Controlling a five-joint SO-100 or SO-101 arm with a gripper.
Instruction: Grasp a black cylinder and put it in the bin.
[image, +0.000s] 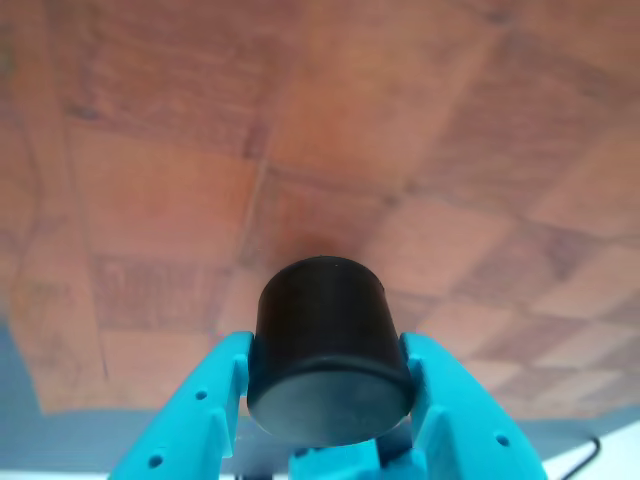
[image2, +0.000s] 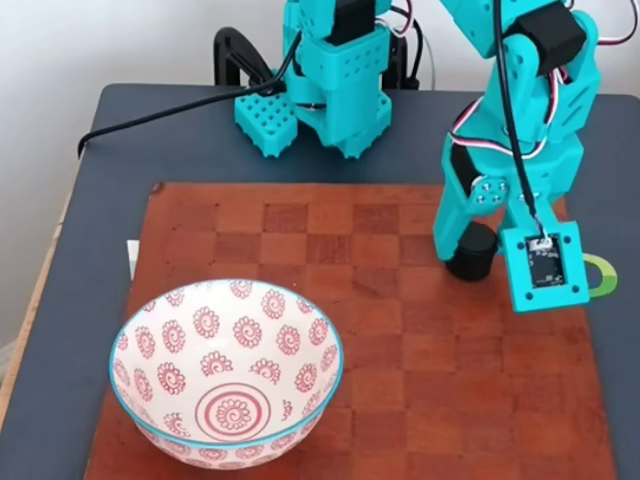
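Gripping the black cylinder (image: 330, 350) between both fingers (image: 225, 385), just clamping down. Next up: lifting and swinging over to the bowl (image2: 140, 325), well off sideways.

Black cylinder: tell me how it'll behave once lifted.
The black cylinder looks rigid, so it shouldn't deform in the hand. Its matte sides probably grip well. Tipped onto its curved side, it would likely roll on the wooden board.
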